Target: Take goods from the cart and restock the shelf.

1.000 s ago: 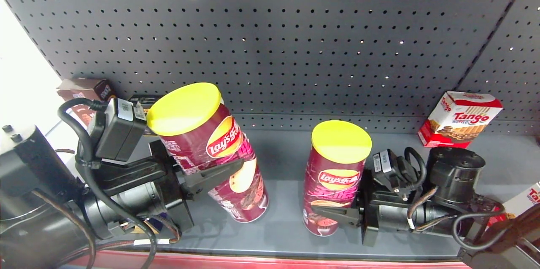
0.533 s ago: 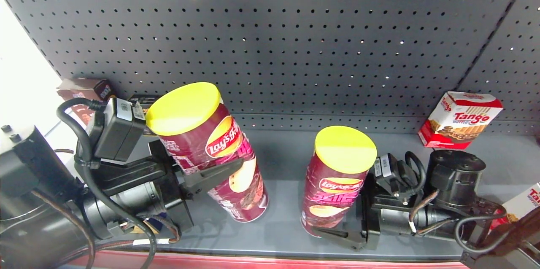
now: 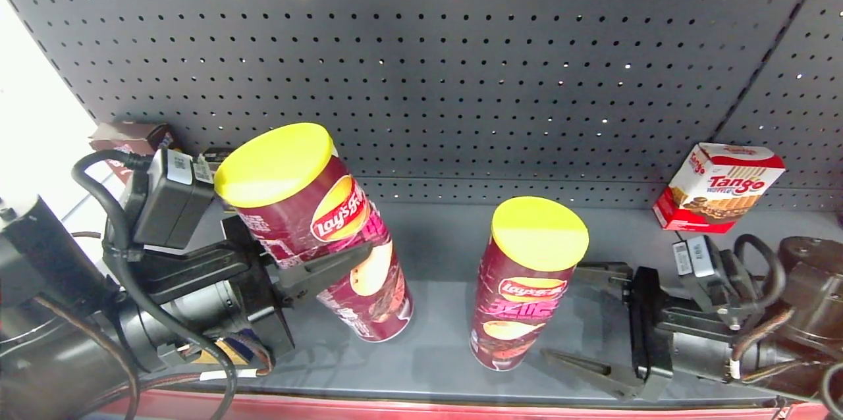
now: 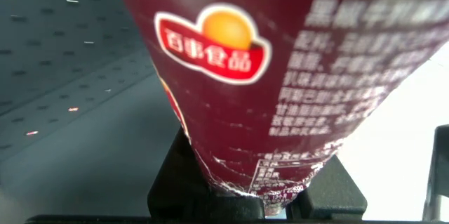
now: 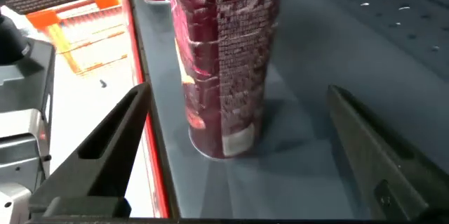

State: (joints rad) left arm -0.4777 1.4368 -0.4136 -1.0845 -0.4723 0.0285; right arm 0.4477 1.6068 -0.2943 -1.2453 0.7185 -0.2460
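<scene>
The standing chip can [image 3: 527, 282], dark red with a yellow lid, is upright on the grey shelf [image 3: 448, 236], roughly mid-shelf and not far from the shelf's red front lip [image 3: 395, 408]. To the right of this can the right jaws are spread wide and grip nothing: the two black fingers [image 3: 586, 370] point toward the can, one ending near its base on the front side, the other ending just behind its right flank, and neither touches it. From the right wrist view the same can [image 5: 224, 62] stands past the fingertips, centred in the gap between them, its base flat on the shelf. To the left of the standing can, and apart from it, the left jaws are clamped on a second chip can [image 3: 316, 229] of the same kind, holding it around the middle of its body. This held can is tilted, its yellow lid leaning away from the standing can and its base angled toward it; the base is low over the shelf, and whether it touches cannot be told. The left wrist view looks along the held can [image 4: 266, 76] from close up. Behind the standing can rises the perforated back panel [image 3: 421, 64]. Well to its right, against that panel, a red-and-white wafer box [image 3: 718, 186] sits tilted. Far to its left, beyond the held can, a brown box [image 3: 128, 138] is at the shelf's end.
</scene>
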